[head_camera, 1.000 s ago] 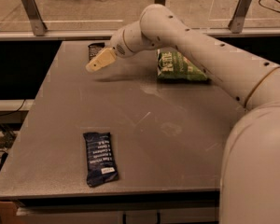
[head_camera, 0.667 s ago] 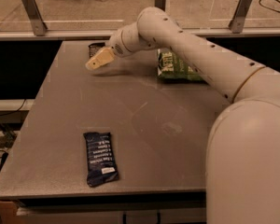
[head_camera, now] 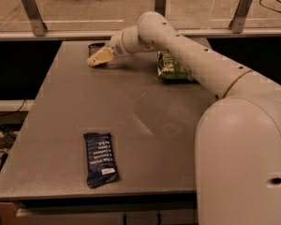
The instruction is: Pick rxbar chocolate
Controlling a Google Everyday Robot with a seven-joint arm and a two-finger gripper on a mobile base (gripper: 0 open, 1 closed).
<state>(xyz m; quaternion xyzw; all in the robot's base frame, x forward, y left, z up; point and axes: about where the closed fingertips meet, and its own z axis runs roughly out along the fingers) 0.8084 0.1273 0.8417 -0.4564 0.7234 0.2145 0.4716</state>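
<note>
The rxbar chocolate (head_camera: 95, 47) is a small dark wrapped bar at the far left of the grey table (head_camera: 75, 107), near the back edge. Its right part is hidden behind my gripper. My gripper (head_camera: 98, 59) has cream fingers and sits just in front of the bar, low over the table, at the end of the white arm (head_camera: 178, 46) that reaches in from the right.
A longer navy-blue bar with white text (head_camera: 101, 159) lies near the table's front edge. A large green bag (head_camera: 174, 67) lies at the back right, partly behind the arm. A rail with metal posts (head_camera: 32, 7) runs behind the table.
The gripper has moved slightly further toward the small dark bar at the back left. The bars and the bag have not moved.
</note>
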